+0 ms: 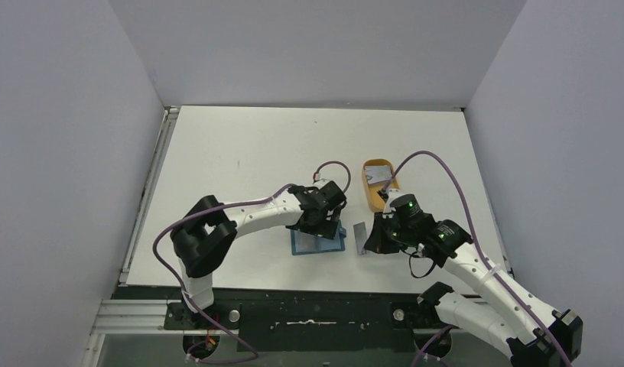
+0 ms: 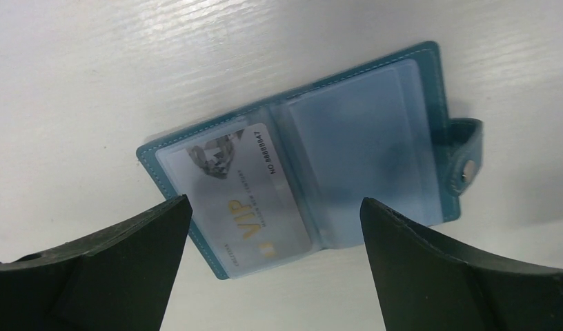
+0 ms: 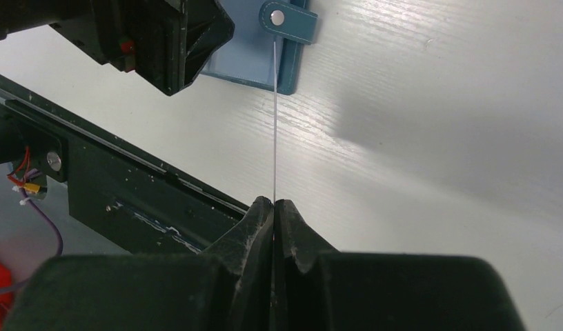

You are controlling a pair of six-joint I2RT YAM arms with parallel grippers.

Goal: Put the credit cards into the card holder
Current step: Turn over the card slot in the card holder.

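One VIP card (image 2: 244, 196) already sleeved in open card holder (image 2: 354, 138) on table (image 1: 240, 153), beneath spread left gripper (image 2: 273, 205). Second credit card (image 3: 274, 124) pinched edge-on in right gripper (image 3: 274, 207), just right of holder, not yet inserted.

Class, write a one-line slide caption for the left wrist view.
Open left hand poised over the opened card holder, one VIP card sleeved inside.
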